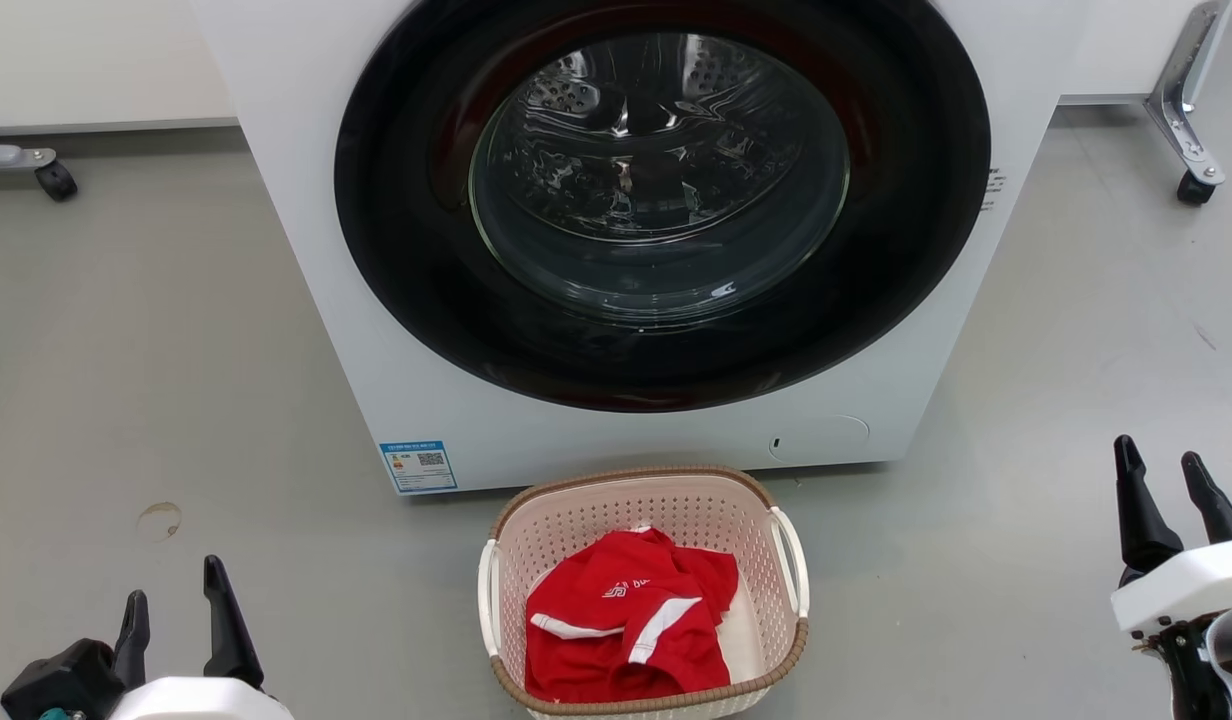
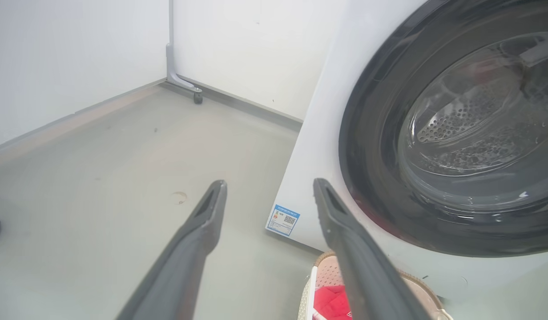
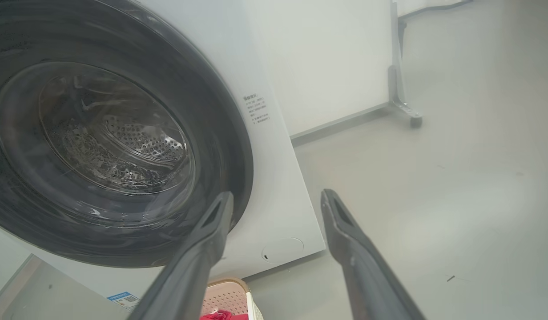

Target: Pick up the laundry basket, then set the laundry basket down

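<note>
Head view: the laundry basket [image 1: 616,476] stands on the grey floor [image 1: 176,350] between the two sets of fingers, close before the white washing machine [image 1: 476,430]; a red shirt [image 1: 626,620] lies in it; the left gripper [image 1: 174,582] and the right gripper [image 1: 1158,450] are both spread and empty, each well apart from the basket.

Left wrist view: the left gripper [image 2: 269,183] has its fingers wide with nothing between them; the basket [image 2: 328,272] lies below the right-hand finger, partly hidden by it.

Right wrist view: the right gripper [image 3: 277,194] has its fingers wide and empty; the basket [image 3: 225,298] shows beside the base of the left-hand finger.
</note>
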{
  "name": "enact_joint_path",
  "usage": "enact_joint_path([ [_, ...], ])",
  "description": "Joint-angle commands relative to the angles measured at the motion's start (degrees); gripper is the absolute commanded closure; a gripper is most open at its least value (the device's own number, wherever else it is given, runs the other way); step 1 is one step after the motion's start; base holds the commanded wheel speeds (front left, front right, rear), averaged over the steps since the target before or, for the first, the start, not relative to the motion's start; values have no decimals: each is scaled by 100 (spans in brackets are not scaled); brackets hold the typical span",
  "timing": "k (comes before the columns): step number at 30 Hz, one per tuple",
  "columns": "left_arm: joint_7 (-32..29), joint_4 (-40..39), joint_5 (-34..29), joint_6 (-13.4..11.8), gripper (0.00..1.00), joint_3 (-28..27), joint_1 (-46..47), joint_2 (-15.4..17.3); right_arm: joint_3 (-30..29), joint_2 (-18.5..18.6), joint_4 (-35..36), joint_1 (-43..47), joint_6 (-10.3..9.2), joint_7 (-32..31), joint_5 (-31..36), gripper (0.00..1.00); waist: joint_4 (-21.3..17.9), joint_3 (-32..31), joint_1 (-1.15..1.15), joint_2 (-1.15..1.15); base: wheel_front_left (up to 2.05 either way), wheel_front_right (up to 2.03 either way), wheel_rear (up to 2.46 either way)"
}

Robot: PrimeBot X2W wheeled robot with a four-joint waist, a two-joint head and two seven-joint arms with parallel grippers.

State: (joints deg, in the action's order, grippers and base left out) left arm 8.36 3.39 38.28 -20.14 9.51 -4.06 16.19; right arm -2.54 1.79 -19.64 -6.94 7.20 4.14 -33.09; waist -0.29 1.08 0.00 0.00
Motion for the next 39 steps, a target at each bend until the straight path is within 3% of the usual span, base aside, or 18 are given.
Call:
enact_joint_path([
  [1, 88, -184, -156, -78, 0, -147, 120, 161, 121, 175, 124, -325, 25, 105, 162, 0, 1, 2, 0, 0, 0, 0, 0],
  [14, 219, -344, -770, -383, 0, 38, 66, 399, 197, 213, 108, -405, 28, 184, 857, 0, 1, 11, 0, 0, 0, 0, 0],
  [39, -218, -310, -723, -295, 0, 243, 105, 618, 236, 193, 77, -378, 29, 160, 960, 0, 38, -26, 0, 0, 0, 0, 0],
])
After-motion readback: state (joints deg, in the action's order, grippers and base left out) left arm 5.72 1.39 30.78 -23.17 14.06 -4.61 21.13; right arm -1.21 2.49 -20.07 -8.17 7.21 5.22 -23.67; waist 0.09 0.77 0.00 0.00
